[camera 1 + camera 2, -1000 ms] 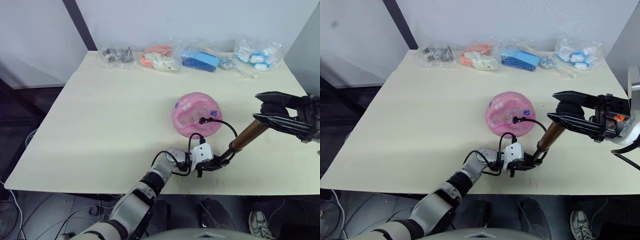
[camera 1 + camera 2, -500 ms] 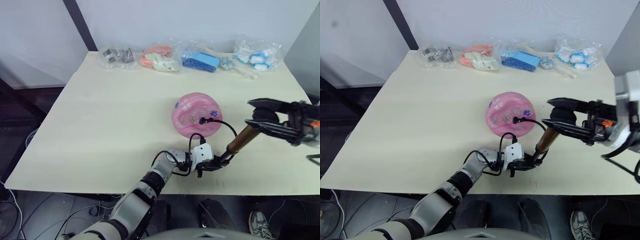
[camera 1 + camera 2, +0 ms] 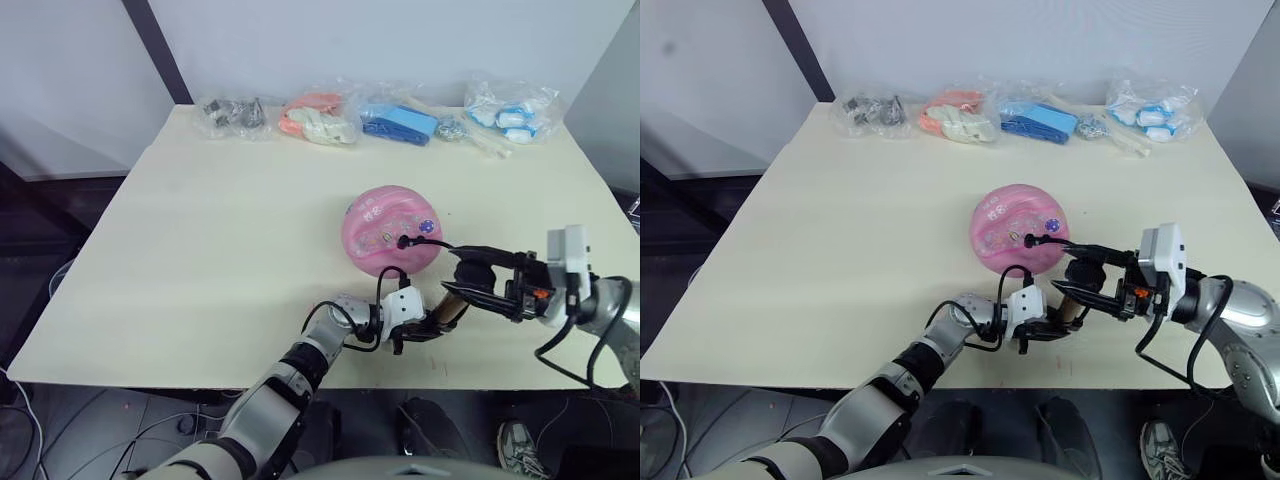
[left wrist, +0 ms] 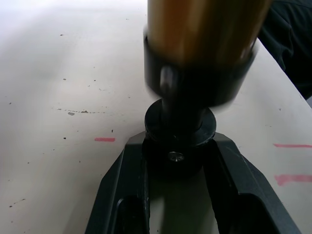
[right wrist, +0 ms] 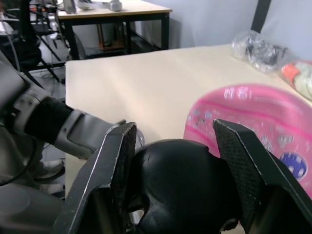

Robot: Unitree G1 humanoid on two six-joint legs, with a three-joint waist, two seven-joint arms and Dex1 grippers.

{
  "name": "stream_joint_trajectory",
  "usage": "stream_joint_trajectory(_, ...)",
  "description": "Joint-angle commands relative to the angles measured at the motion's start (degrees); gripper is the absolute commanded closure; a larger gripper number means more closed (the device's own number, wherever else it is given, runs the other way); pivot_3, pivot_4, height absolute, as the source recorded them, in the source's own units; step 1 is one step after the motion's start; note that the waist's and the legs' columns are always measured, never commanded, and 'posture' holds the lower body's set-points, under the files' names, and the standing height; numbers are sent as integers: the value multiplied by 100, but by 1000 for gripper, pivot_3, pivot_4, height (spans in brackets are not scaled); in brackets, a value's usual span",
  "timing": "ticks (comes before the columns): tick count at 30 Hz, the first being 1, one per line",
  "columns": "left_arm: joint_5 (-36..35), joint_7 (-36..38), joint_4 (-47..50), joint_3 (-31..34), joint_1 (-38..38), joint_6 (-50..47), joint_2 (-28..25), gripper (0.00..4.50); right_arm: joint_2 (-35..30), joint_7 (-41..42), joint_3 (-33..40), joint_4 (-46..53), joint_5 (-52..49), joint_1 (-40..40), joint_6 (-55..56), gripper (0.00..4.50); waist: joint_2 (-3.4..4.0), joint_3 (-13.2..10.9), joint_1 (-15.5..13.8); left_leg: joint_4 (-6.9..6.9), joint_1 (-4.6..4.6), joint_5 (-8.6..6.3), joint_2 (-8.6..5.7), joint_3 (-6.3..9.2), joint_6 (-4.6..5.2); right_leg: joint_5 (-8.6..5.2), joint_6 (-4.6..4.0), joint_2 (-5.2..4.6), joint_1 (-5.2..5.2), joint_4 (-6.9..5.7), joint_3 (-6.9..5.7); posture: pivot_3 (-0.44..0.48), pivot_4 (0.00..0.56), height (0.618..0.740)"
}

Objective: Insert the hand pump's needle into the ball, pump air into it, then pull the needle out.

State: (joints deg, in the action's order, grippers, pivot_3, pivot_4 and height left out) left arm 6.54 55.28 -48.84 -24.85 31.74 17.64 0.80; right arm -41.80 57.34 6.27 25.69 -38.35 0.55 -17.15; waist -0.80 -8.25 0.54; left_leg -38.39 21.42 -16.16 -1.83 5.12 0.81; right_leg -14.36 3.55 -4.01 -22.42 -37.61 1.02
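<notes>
- Table: we see one cream tabletop carrying everything, with four clear bags of small items in a row along its far edge.
- Ball: one pink ball sits right of the table's middle, just beyond both grippers.
- Hand pump: one pump leans low near the front edge, its base cap pinched between the fingers of our left gripper, which is clenched on it in the left wrist view.
- T-handle: the black handle lies between the two fingers of our right gripper; the fingers flank it closely, but we cannot tell whether they actually press on it.
- Hose: one thin black hose loops from the pump up to the ball's near right side.
- Needle: its black fitting sits against the ball's skin; the pin itself is too small for us to make out, so its depth stays unclear.
</notes>
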Motion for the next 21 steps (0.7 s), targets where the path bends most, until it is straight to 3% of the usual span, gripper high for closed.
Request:
stream_joint_trajectory(1, 48, -159, -210, 66, -17, -161, 19, 3427, 121, 78, -353, -289, 430, 206, 159, 2478, 1, 0, 1, 0, 0, 0, 0, 1, 0, 0, 0, 0, 1, 0, 0, 0, 150, 736)
stream_joint_trajectory(7, 61, -134, -204, 58, -22, -160, 20, 3427, 53, 131, -129, -55, -72, 107, -102, 2478, 1, -2, 12, 14, -59, -5, 2, 2, 4, -3, 3, 1, 60, 22, -2, 0, 150, 736)
stream_joint_trajectory(21, 78, -138, -310, 68, -6, -122, 31, 3427, -1120, 259, 1750, 552, -2149, -618, -1378, 2478, 18, -23, -54, 12, -32, -11, 5, 12, 15, 3, 14, -6, 64, 65, -12, 0, 150, 736)
